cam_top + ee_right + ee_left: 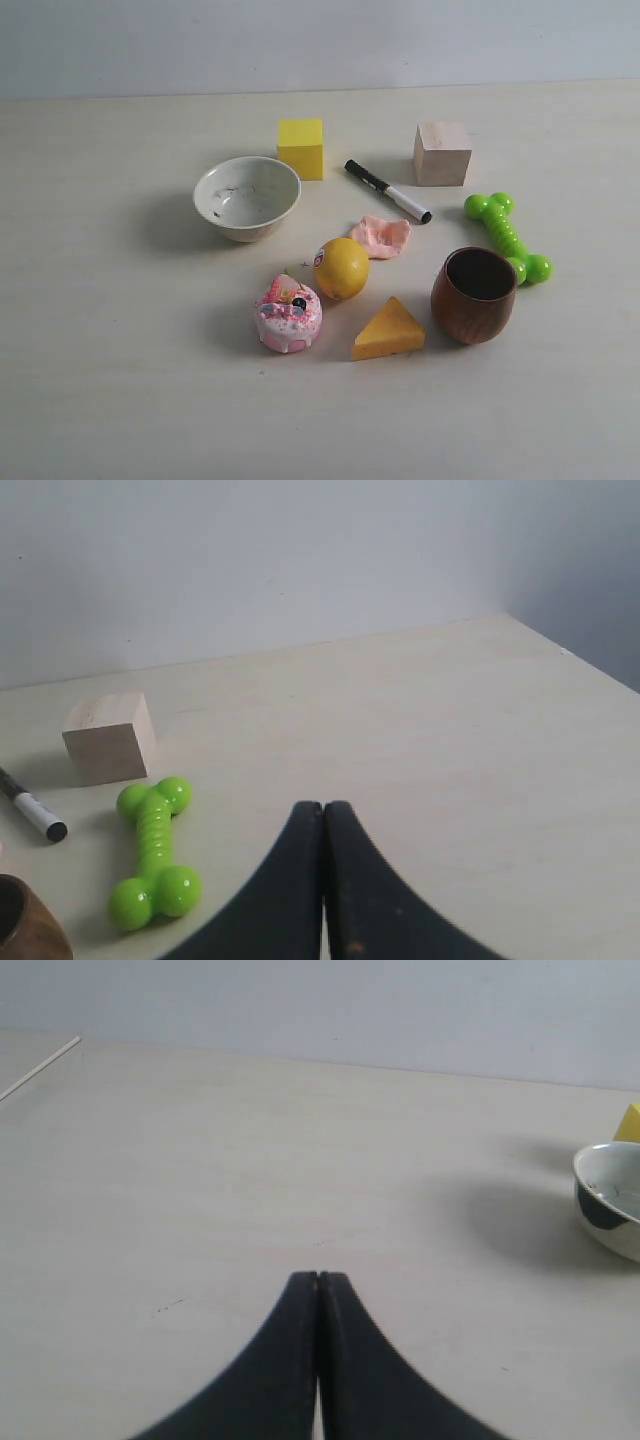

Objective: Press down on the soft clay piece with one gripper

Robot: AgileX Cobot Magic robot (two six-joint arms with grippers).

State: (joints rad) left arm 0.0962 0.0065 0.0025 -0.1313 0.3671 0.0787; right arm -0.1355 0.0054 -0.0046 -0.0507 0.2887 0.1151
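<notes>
The soft clay piece [382, 236] is a thin, pale salmon-pink lump lying flat on the table between the lemon [342, 268] and the marker [388, 191]. Neither arm shows in the exterior view. In the left wrist view my left gripper [319, 1276] is shut with nothing in it, above bare table, far from the clay. In the right wrist view my right gripper [323, 805] is also shut and empty, with the green bone toy [153, 852] off to its side. Both wrist views leave the clay out of sight.
Around the clay stand a white bowl [246, 197], a yellow cube [301, 147], a wooden cube [442, 153], a green bone toy [508, 236], a brown wooden cup [474, 295], a cheese wedge [387, 331] and a pink frosted toy cake [288, 314].
</notes>
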